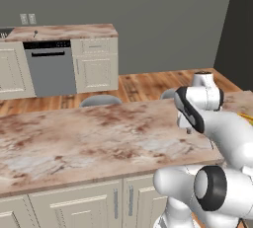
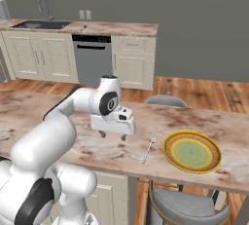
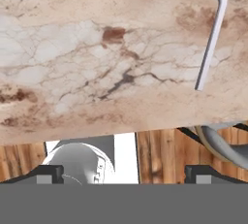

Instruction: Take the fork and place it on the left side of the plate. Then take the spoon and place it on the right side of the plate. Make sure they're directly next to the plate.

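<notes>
Silver-grey fork (image 2: 149, 149), plate (image 2: 192, 151) with yellow-orange patterned rim and pale green centre, brown-veined cream marble counter (image 2: 97, 151), white arm

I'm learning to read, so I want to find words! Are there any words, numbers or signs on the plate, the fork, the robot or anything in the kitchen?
None: there is no text to read here.
The plate has only coloured rings, no letters.
The fork is plain metal.
The dishwasher has tiny light marks on its dark top strip, too small to read.
The gripper carries no label.
</notes>
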